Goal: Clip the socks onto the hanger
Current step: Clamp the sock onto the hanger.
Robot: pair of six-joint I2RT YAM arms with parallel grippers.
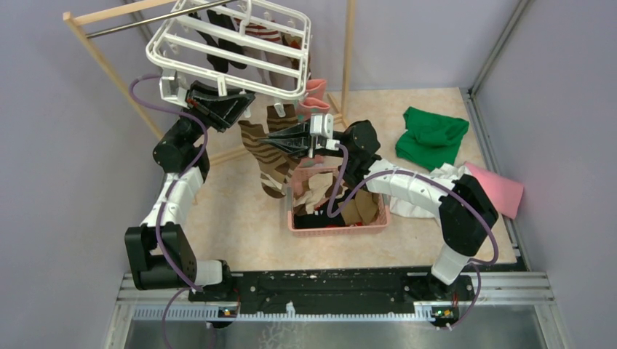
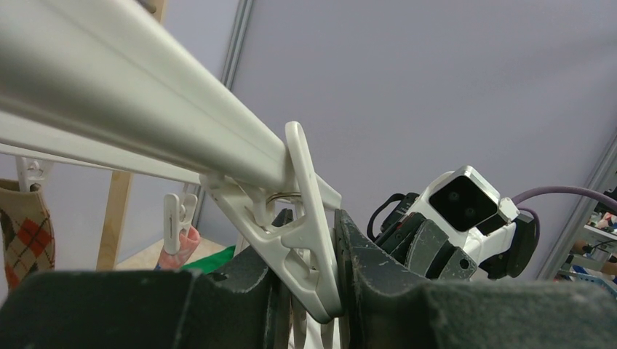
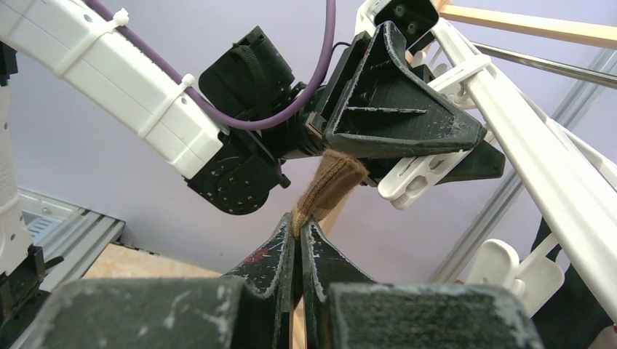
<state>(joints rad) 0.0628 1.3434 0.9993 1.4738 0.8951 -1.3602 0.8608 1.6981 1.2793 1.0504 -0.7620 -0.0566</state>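
The left pincer [image 2: 314,287] squeezes a white clip [image 2: 302,211] on the hanger [image 2: 131,102], above the counter's far left corner. The right pincer [image 3: 298,234], clamped on a brown sock [image 3: 331,176], holds its end just beside that clip.

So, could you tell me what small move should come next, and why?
Probably nudge the right gripper, shut on the sock, toward the clip: the left gripper squeezes it, yet the sock's tip seems beside its mouth, not inside.
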